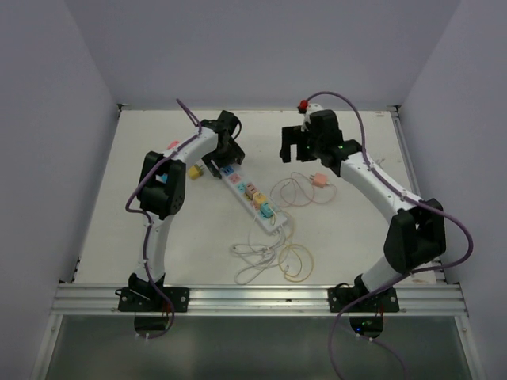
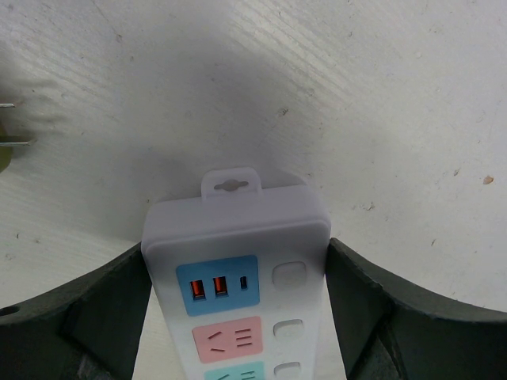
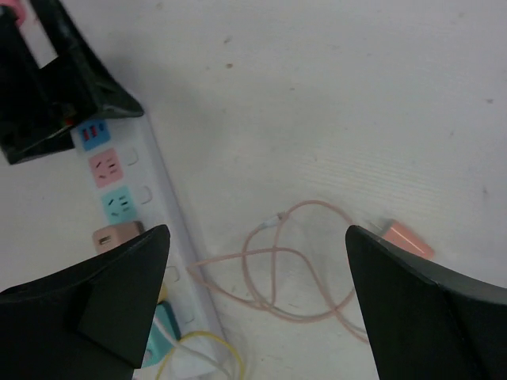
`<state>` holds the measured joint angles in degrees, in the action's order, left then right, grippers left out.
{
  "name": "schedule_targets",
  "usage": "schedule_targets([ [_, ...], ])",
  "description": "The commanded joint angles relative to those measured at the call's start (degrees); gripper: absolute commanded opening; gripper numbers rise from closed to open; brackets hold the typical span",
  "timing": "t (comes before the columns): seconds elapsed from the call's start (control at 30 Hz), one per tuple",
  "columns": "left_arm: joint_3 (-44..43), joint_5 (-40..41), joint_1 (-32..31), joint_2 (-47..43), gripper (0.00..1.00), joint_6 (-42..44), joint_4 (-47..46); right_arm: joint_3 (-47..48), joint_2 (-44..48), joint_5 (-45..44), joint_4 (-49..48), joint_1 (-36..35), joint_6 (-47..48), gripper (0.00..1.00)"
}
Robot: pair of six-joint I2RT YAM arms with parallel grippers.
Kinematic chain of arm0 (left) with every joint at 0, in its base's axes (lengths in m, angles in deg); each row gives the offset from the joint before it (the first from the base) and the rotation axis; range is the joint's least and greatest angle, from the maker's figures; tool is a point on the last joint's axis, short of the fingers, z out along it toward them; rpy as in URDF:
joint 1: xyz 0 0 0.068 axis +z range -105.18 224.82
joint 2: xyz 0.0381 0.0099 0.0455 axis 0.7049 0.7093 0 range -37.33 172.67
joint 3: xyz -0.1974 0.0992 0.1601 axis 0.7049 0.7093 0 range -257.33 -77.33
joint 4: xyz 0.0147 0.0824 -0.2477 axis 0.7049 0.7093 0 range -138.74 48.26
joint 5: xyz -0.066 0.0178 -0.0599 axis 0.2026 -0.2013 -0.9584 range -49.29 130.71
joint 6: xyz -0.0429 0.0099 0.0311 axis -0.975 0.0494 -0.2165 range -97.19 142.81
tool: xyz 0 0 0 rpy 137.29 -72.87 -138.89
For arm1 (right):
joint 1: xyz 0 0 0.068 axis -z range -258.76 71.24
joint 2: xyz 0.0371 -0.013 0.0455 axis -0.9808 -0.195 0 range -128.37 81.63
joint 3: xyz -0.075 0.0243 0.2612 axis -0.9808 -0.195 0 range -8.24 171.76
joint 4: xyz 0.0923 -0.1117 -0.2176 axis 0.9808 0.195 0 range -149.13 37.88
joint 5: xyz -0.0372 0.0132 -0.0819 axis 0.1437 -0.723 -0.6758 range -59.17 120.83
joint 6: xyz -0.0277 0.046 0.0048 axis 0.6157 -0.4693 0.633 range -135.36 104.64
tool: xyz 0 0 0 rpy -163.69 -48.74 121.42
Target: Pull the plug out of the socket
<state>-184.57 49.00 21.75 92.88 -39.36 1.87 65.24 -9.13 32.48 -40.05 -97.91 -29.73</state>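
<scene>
Starting nearest: steering clear of the white cord (image 1: 252, 252) and yellow cable (image 1: 298, 263) coiled just beyond the arm bases. Finding the socket (image 1: 249, 194) lying diagonally mid-table (image 1: 341, 237), near end by those coils, far end inside the left gripper (image 1: 224, 157). Pinching that far end across its width, fingers (image 2: 95, 317) looking flush against both sides; judging this the anchor, so pressing it down firmly during the pull. Seeing the right gripper (image 1: 296, 150) hovering to the right, well apart from the socket, fingers spread wide and carrying nothing. Probably calling next for dropping over a seated plug such as the tan plug (image 3: 115, 236), squaring the fingers to its flat sides, closing, then lifting straight out along the prongs instead of rocking.

Counting: one socket; at least two plugs seated, teal plug (image 3: 166, 324) and tan plug; two lying loose, pink plug (image 1: 317, 180) and yellow plug (image 1: 192, 172); three bare faces showing; three leads, including the pink cable (image 3: 269, 277).
</scene>
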Motion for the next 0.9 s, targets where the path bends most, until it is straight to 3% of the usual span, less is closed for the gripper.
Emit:
schedule_targets([
  [0.0, 2.56, 1.37, -0.13, 2.77, 0.00, 0.82, 1.77, 5.35, -2.22, 0.28, 7.20, -6.92, 7.51, 0.96],
  [0.3, 2.39, 1.20, -0.13, 2.77, 0.00, 0.82, 1.77, 5.98, -6.00, 1.69, 5.98, -17.30, 12.35, 0.87],
  [0.87, 1.77, 1.37, -0.13, 2.77, 0.00, 1.00, 2.04, 13.01, -18.04, -4.11, 8.35, -24.79, 15.95, 0.71],
])
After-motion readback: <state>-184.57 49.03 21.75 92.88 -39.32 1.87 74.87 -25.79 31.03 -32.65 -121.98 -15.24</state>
